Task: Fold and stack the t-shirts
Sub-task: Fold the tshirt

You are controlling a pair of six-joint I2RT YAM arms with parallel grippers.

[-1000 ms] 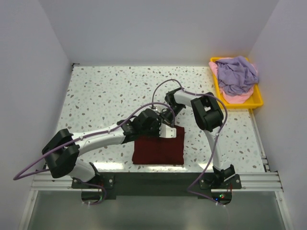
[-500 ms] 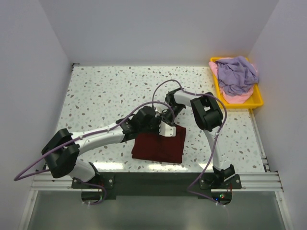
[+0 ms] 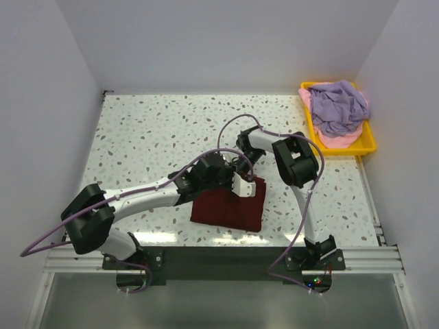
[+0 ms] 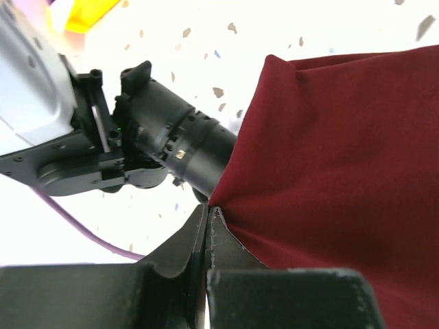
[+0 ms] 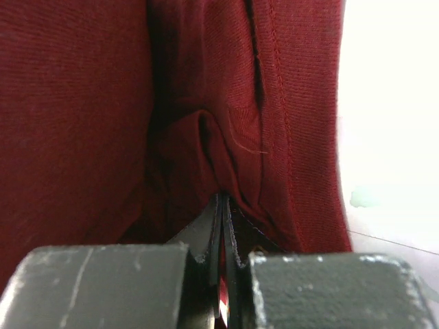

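Observation:
The dark maroon t-shirt [image 3: 230, 208] lies folded into a small block near the table's front middle. My left gripper [image 3: 241, 186] is shut on the shirt's far edge; the left wrist view shows its jaws pinching the cloth [image 4: 329, 157]. My right gripper [image 3: 251, 179] is shut on the middle of the far edge of the same shirt; maroon cloth [image 5: 206, 103] fills the right wrist view. The two grippers are close together. The lavender t-shirt [image 3: 337, 106] lies crumpled on the pale pink t-shirt [image 3: 341, 140] in the tray.
A yellow plastic tray [image 3: 369, 142] sits at the far right corner against the wall. White walls enclose the speckled table [image 3: 158, 130] on three sides. The right arm's black wrist [image 4: 178, 147] is close beside the left gripper.
The left gripper has moved up, slightly right and toward the back with the shirt's far edge. The maroon block has narrowed and turned a little.

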